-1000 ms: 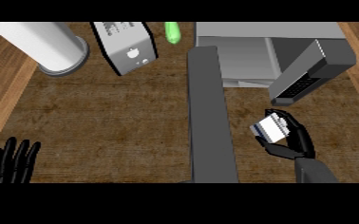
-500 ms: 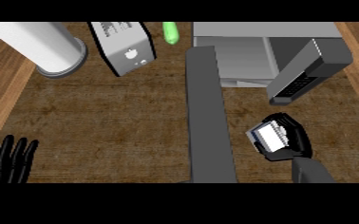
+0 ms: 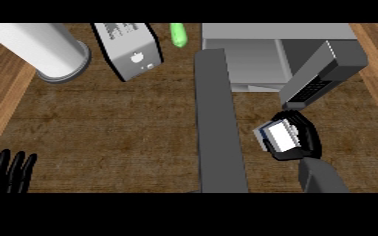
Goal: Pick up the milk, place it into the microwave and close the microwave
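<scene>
**Milk held at microwave mouth**

Milk (image 3: 281, 136) is clamped in the curled right hand (image 3: 304, 142), held just outside the microwave (image 3: 255, 62). The door (image 3: 220, 125) is swung fully open, so the cavity is reachable. Left hand (image 3: 16, 170) is rested open, fingers up, lower-left edge.

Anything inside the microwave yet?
The visible part of the microwave cavity shows only bare grey floor. Its right side is hidden behind the control panel. The milk is in the right robot hand.
</scene>
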You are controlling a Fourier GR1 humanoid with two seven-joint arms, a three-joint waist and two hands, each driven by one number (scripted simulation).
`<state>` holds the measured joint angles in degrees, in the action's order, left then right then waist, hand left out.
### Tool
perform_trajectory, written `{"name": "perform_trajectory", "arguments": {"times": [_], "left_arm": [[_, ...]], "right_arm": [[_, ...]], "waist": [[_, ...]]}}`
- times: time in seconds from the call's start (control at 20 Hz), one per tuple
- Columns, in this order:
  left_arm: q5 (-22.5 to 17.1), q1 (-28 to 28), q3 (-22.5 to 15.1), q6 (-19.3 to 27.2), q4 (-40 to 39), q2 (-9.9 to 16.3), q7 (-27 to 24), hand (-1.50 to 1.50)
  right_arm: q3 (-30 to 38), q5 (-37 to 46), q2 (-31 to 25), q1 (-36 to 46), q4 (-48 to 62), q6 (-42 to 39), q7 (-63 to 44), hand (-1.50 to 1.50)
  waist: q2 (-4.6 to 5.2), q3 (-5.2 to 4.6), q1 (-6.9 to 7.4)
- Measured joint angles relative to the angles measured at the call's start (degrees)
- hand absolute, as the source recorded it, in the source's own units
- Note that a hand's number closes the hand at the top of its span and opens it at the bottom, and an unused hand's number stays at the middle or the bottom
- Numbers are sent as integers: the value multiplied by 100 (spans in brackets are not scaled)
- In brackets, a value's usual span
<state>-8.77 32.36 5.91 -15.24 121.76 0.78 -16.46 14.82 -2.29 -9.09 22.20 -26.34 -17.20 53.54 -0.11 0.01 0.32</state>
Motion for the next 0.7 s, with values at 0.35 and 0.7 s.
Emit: {"name": "perform_trajectory", "arguments": {"times": [0.35, 0.7], "left_arm": [[-162, 181, 191, -157, 70, 31, -16, -150], [-309, 162, 322, -298, -31, 42, -31, -150]], "right_arm": [[-605, -43, 375, -889, -1895, 22, -691, 150], [-1402, -409, 770, -2110, -4480, 366, -2046, 150]], "waist": [[-29, -9, -79], [-30, -11, -99]]}}
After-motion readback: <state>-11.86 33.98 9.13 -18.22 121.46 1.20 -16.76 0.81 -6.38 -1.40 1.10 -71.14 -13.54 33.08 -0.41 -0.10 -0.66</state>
